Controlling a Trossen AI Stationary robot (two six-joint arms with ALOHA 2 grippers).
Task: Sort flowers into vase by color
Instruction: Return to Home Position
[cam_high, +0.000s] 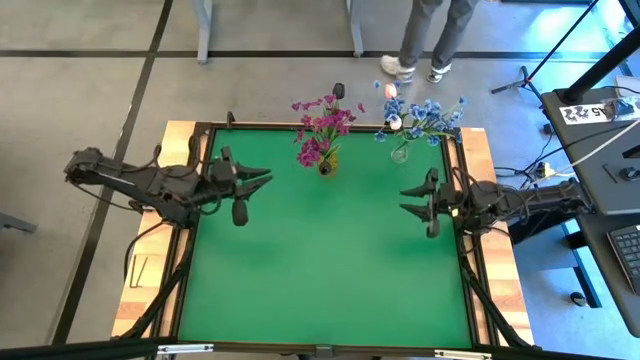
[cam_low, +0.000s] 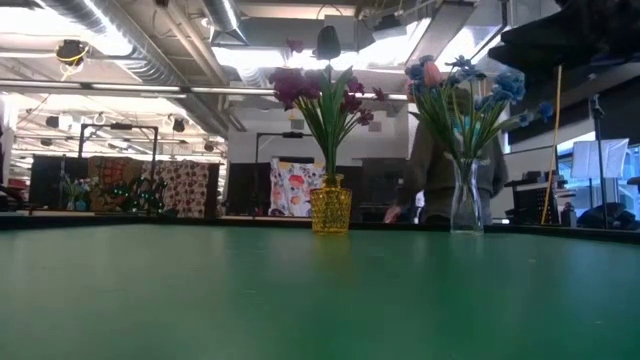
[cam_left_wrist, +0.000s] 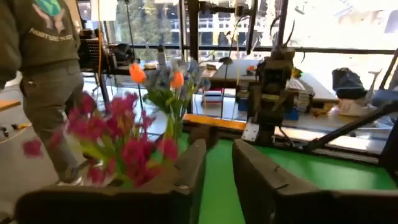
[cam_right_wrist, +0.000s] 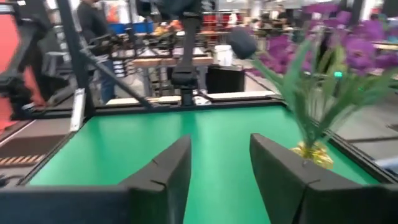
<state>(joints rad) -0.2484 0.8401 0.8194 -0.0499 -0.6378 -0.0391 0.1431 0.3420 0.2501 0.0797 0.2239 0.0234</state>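
Observation:
Magenta-pink sprays (cam_high: 322, 128) stand in a yellow vase (cam_low: 331, 209) near the table's far edge. Blue sprays (cam_high: 428, 118) with pale tulips (cam_low: 432, 72) stand in a clear glass vase (cam_low: 465, 200) to its right. My left gripper (cam_high: 262, 178) hovers open over the table's left part, short of the yellow vase. Open too, my right gripper (cam_high: 408, 198) hangs over the right part, nearer than the glass vase. Both hold nothing. The left wrist view shows the magenta blooms (cam_left_wrist: 118, 143) close by, and the right wrist view shows the yellow vase (cam_right_wrist: 313, 154).
The green mat (cam_high: 320, 260) is bare across its middle and near half. A person (cam_high: 432, 35) stands beyond the far edge, behind the vases. A raised dark frame (cam_high: 195, 200) runs around the mat. A desk with equipment (cam_high: 610, 130) sits to the right.

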